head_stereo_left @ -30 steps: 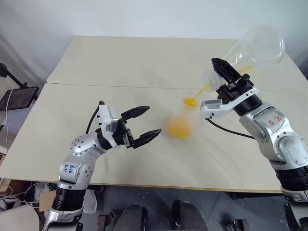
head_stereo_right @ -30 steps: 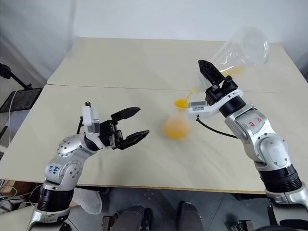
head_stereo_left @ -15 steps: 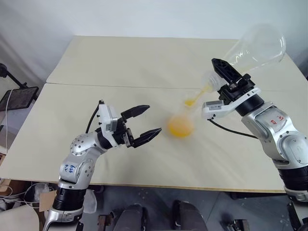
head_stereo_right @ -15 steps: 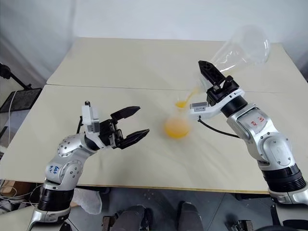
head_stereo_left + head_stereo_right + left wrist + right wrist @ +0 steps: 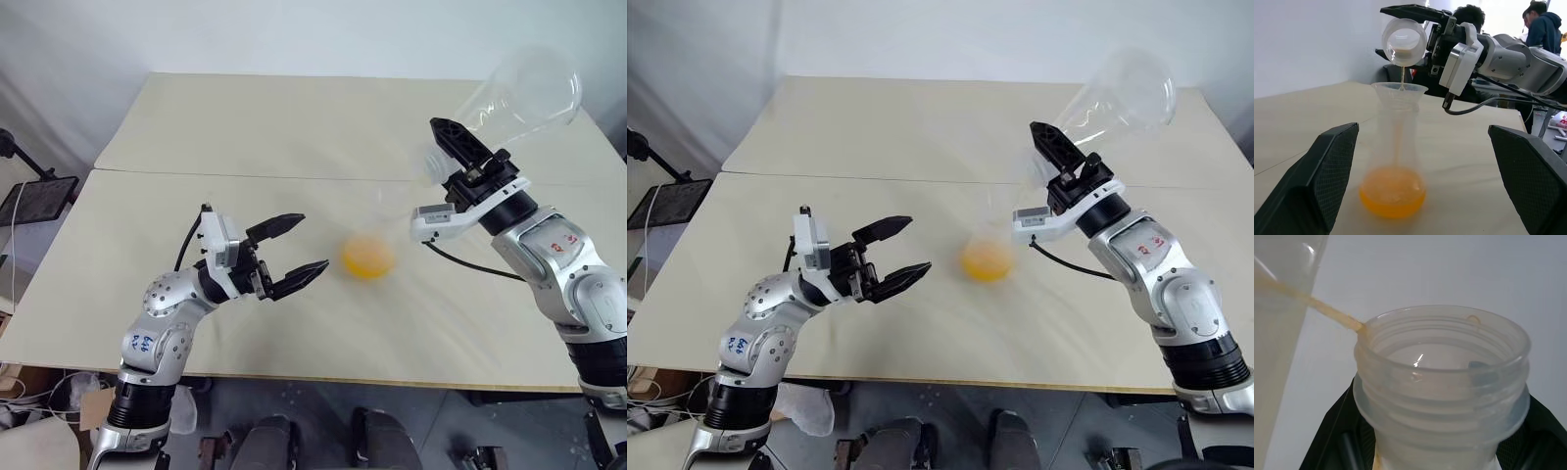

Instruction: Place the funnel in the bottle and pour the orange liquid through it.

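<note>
The right gripper (image 5: 453,157) pinches the neck of an upturned clear flask (image 5: 524,98) at two o'clock on the table (image 5: 245,127); a thin orange trickle falls into the funnel (image 5: 1399,91) seated in the bottle (image 5: 1394,147) at centre; orange liquid (image 5: 367,257) pools in its base; the left gripper (image 5: 294,250), at eight o'clock, stands spread wide, holding nothing.

The scene is carried by a pale beige, matte tabletop (image 5: 245,137), made up of two flat panels joined along a straight seam that runs across its width. One item is seen standing directly on the near panel, just in front of the seam: a translucent clear plastic bottle (image 5: 1395,147) with a wide rounded base, set upright. A layer of bright orange-yellow liquid (image 5: 367,258) is held in its base.
</note>
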`<state>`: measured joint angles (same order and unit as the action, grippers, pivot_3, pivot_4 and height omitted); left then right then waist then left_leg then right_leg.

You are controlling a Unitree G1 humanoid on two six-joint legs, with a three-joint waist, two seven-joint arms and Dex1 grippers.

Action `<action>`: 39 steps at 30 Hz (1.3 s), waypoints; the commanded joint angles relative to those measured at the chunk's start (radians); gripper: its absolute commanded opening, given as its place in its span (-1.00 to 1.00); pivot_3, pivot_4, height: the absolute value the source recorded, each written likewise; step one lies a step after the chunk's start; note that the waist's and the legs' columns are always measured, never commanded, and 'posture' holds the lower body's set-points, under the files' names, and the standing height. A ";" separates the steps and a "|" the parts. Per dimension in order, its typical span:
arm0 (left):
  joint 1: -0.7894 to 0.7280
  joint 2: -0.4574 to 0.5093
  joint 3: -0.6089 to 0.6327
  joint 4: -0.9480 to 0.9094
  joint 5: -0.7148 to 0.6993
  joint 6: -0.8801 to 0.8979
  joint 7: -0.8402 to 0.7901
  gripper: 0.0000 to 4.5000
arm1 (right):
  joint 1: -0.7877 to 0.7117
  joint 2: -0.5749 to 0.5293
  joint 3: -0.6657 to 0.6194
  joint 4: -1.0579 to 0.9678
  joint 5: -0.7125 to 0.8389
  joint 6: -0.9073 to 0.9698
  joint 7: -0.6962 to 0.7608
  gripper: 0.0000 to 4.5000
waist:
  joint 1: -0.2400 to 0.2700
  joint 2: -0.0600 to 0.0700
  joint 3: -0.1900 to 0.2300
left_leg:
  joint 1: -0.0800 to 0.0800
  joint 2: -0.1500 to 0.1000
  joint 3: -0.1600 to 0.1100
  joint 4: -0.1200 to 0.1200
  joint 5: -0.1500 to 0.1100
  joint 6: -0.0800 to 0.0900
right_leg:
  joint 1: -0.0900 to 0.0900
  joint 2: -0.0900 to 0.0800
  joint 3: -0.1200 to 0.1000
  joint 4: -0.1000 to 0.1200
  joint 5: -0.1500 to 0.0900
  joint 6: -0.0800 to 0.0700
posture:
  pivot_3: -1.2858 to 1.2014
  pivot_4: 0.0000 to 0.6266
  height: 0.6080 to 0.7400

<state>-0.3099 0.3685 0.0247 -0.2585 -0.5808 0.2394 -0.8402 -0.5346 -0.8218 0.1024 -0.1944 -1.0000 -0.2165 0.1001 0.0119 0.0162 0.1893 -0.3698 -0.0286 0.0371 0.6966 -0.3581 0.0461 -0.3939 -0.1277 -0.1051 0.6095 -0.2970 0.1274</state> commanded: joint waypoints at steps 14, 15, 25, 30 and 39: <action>-0.013 -0.017 0.009 -0.011 0.006 -0.042 0.009 1.00 | -0.029 -0.012 -0.025 -0.015 -0.006 -0.008 -0.022 0.12 | 0.000 0.000 0.000 | 0.000 0.000 0.000 0.000 0.000 0.000 | 0.000 0.000 0.000 0.000 0.000 0.000 | 0.03 -0.52 1.00; -0.012 -0.016 0.008 -0.011 0.006 -0.043 0.010 1.00 | -0.029 -0.011 -0.025 -0.016 -0.005 -0.009 -0.022 0.12 | 0.000 0.000 0.000 | 0.000 0.000 0.000 0.000 0.000 0.000 | 0.000 0.000 0.000 0.000 0.000 0.000 | 0.03 -0.52 1.00; -0.009 -0.007 0.012 -0.009 0.010 -0.042 0.008 1.00 | 0.021 0.093 -0.075 -0.068 0.304 0.043 0.119 0.12 | -0.001 0.000 0.000 | 0.000 0.001 0.000 0.000 0.000 0.000 | 0.000 0.000 0.000 0.000 0.000 0.000 | 0.03 -0.52 1.00; -0.007 0.008 0.017 -0.009 0.010 -0.039 0.004 1.00 | 0.049 0.196 -0.206 -0.150 0.520 0.231 0.209 0.12 | 0.001 0.000 0.000 | 0.000 0.000 0.000 0.001 0.000 0.000 | 0.000 0.000 -0.001 0.001 0.000 0.000 | 0.03 -0.52 1.00; -0.021 0.029 0.016 0.015 0.013 -0.042 -0.014 1.00 | 0.160 0.281 -0.560 -0.057 0.904 0.528 0.267 0.12 | 0.011 -0.001 0.000 | 0.000 -0.001 -0.002 0.001 0.000 0.000 | 0.002 -0.001 -0.001 0.001 0.000 0.000 | 0.03 -0.52 1.00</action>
<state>-0.3113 0.3947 0.0351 -0.2272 -0.5709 0.2150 -0.8444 -0.3631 -0.5361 -0.3823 -0.2566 -0.1569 0.2926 0.3821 0.0225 0.0156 0.1889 -0.3694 -0.0299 0.0362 0.6973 -0.3578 0.0469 -0.3923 -0.1286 -0.1058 0.6106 -0.2969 0.1274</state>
